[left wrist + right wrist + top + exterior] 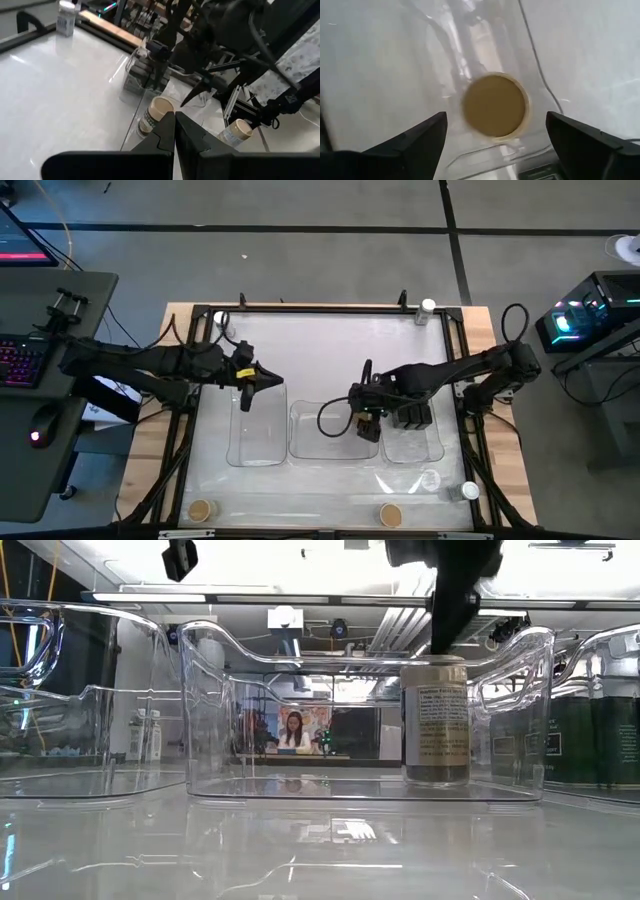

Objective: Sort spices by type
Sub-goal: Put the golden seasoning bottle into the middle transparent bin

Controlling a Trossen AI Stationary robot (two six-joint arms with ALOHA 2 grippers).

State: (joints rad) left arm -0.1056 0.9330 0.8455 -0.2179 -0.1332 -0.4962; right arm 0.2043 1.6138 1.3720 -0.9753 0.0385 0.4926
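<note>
over the middle tray: right end effector (367,420) hangs with its jaws spread wide above a round tan-topped container (435,720); nothing is between the fingers.
tan-topped container, place: upper right of the middle tray (320,452) in the high view, right of centre in the low view, close to that tray's right wall.
why there: judged as a drop-off; the jaws stand apart on either side of the tan lid in the right wrist view, so the jar looks just set down in the tray meant for its kind.
container axis: long axis vertical, standing upright on its base, tan lid up, printed label toward the low camera.
black boxy containers (412,416): grouped in the right tray (432,450), just right of the right end effector; that tray looks given over to their kind.
left end effector (268,379): closed on nothing, above the left tray (258,455), waiting.
left tray: no spice visible in it.
still unsorted: tan-topped jars (203,510) at the lower edge of the table (320,345), a white-lidded jar (428,308) at its upper right, another white-lidded one (469,491) at its lower right.
</note>
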